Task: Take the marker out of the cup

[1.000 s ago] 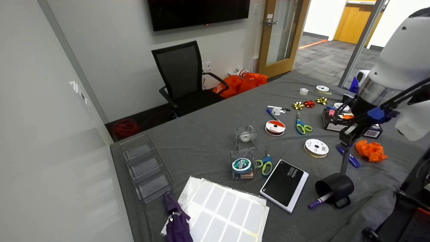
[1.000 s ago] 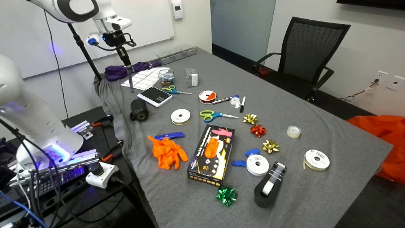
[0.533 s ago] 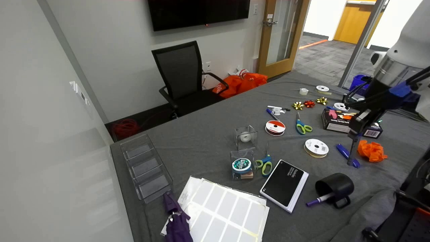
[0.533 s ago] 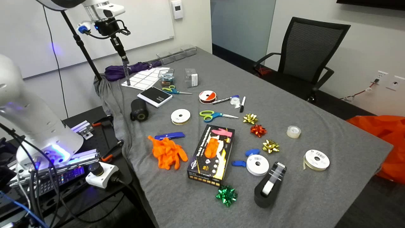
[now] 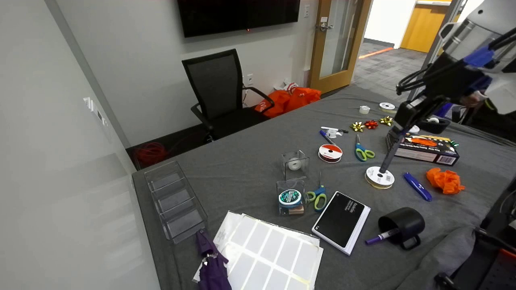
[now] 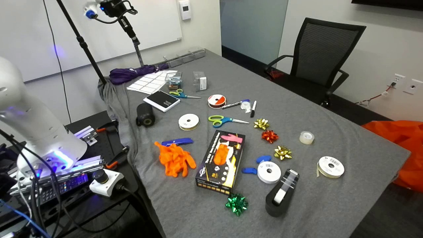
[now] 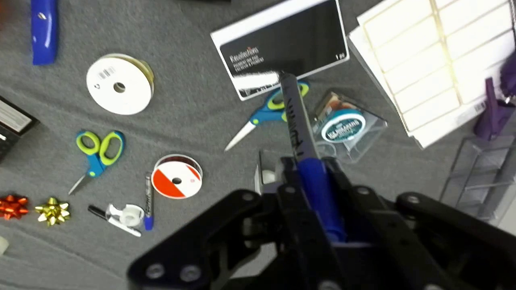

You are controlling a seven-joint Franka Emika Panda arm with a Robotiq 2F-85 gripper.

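Gripper [image 7: 309,162] lifts blue marker [image 7: 315,181]; purple marker [image 5: 382,236] in cup [image 5: 410,221]

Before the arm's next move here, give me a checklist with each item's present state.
1. Gripper closed on the blue-and-grey marker: ok.
2. That marker clear of the cup: ok, apart in both exterior views.
3. Cup upright: not ok; it lies on its side.
4. Purple-and-white marker out of the cup: not ok; one end sits in its mouth.
5. Grip firm enough to carry: cannot tell from stills.
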